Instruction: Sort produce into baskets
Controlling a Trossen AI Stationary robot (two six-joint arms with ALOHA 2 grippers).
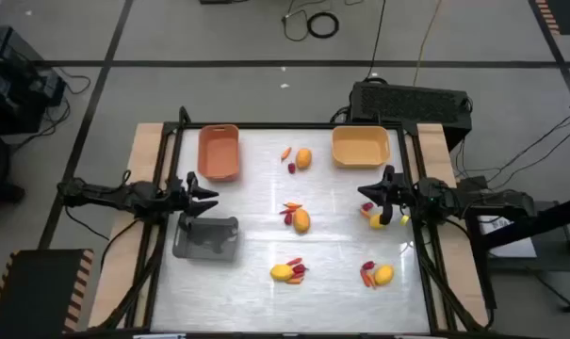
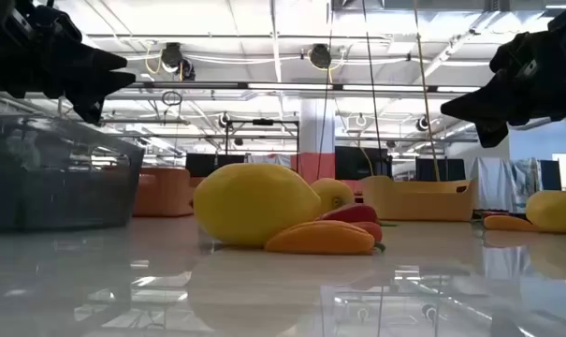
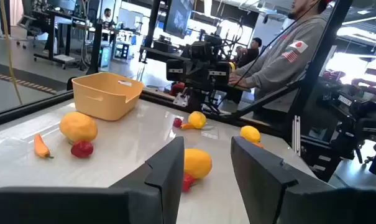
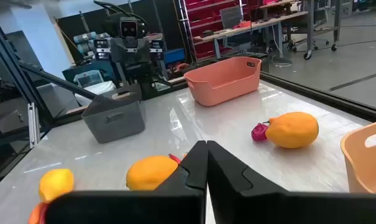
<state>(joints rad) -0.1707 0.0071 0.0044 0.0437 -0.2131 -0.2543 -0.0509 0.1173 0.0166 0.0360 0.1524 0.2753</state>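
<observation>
Yellow-orange fruits lie on the white table in several small groups with dark red pieces and slim orange peppers, at the far middle (image 1: 302, 158), the centre (image 1: 301, 219), the near middle (image 1: 283, 272), the near right (image 1: 382, 274) and beside my right gripper (image 1: 377, 220). The grey basket (image 1: 207, 237) stands near left, the salmon basket (image 1: 219, 151) far left, the yellow-orange basket (image 1: 360, 146) far right. My left gripper (image 1: 211, 198) is open and empty, above the grey basket's far edge. My right gripper (image 1: 365, 195) is shut and empty, raised above the table at the right.
A person (image 3: 287, 56) sits beyond the table's right side. Dark frame rails (image 1: 167, 235) run along the table's left and right edges. Open tabletop lies between the groups of produce, around the table's middle (image 1: 256, 188).
</observation>
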